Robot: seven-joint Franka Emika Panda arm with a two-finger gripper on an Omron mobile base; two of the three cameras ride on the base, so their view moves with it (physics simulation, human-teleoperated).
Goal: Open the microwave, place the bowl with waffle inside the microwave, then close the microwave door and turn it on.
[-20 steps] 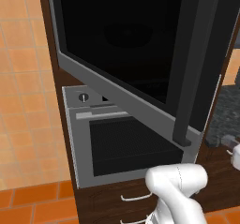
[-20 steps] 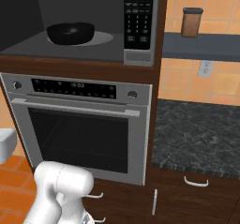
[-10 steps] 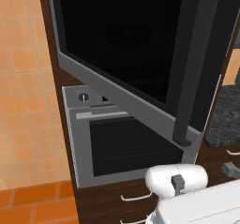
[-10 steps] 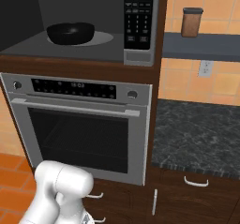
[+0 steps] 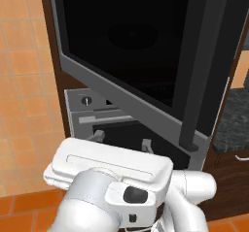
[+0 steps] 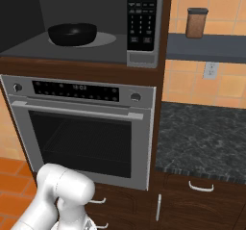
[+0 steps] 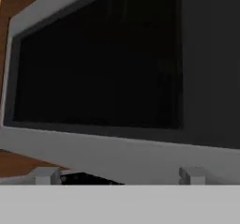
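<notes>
Inside the microwave point(image 6: 139, 56), bowl with waffle point(image 6: 72, 33) sits upright.

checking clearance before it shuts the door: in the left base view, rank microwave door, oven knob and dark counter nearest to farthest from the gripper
1. microwave door, lower edge just above the open gripper
2. oven knob, up and left, behind the door
3. dark counter, far right

I can't read everything: small microwave keypad point(image 6: 141, 17) markings, upper frame, too blurred.
</notes>
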